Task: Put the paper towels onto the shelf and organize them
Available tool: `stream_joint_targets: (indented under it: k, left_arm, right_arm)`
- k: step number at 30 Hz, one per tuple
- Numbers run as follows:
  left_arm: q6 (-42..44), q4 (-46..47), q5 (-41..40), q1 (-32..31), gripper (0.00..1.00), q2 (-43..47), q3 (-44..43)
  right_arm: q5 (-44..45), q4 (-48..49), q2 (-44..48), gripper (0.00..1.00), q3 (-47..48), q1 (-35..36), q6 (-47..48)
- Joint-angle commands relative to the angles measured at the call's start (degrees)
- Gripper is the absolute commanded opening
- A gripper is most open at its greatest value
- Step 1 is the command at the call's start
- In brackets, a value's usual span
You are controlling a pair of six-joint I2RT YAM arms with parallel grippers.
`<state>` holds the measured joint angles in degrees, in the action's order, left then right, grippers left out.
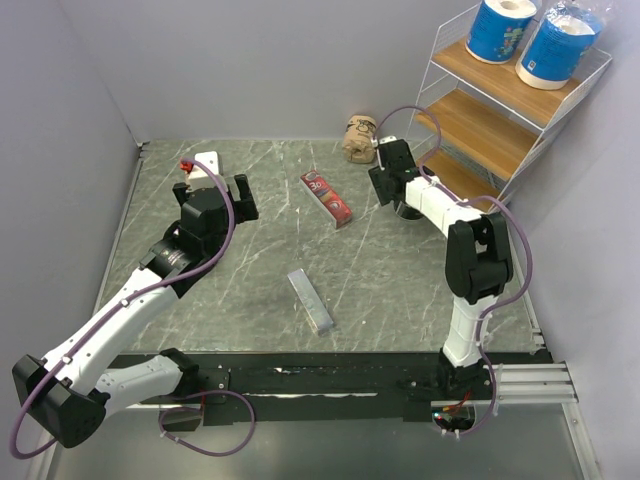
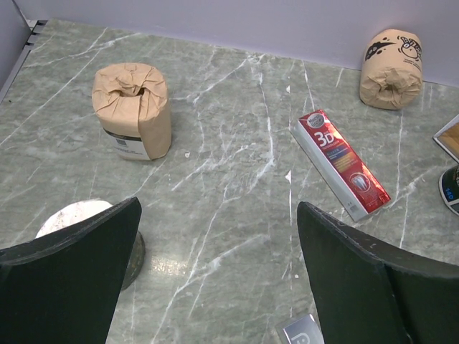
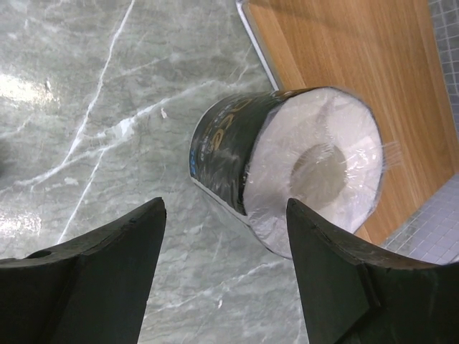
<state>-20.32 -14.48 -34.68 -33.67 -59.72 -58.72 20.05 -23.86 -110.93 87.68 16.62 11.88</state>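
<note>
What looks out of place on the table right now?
One tan roll lies tipped on its side by the back wall, while the other tan roll stands upright. A red toothpaste box and a grey bar lie among them, neither a paper towel.

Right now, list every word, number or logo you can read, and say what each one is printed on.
"3D": on the flat red packet.
Black plastic-wrapped roll: pale lettering, curved away, unreadable.
Upright tan paper-wrapped roll: white label, print too small.
Lying tan paper-wrapped roll: black marks, illegible.
Two blue printed rolls on the white wire shelf: blurred.
</note>
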Motion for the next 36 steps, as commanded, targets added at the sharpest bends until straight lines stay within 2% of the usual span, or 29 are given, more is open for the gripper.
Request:
stream_joint_targets:
  k: [1,5,10,27,30,36]
  left_arm:
    - [0.63,0.77,-0.04,0.27,0.96,0.84,-1.40]
    - [0.63,0.68,0.05,0.27,0.96,0.93,-1.57]
    - [0.72,0.86,-0.22,0.19,0.97,1.36,-1.49]
    - [0.72,0.77,-0.04,0.27,0.96,1.28,-1.40]
    - [0.80,0.94,-0.04,0.36,0.97,1.45,-1.40]
    - [0.63,0.68,0.22,0.36,0.97,1.45,-1.57]
  right_arm:
    - [0.69,4.34,6.25,0.76,-0.67,-0.63,0.86]
    - [1.57,6.45,7.31,0.77,-0.67,-0.89,1.57]
    - [0.78,3.91,4.15,0.77,1.88,-2.38,1.04]
    - [-3.62,3.29,-0.95,0.77,1.62,-4.05,-0.01]
    - [-3.79,3.55,-1.48,0.75,1.62,-4.32,0.34]
    - [-4.85,2.59,-2.53,0.63,2.67,-4.93,1.21]
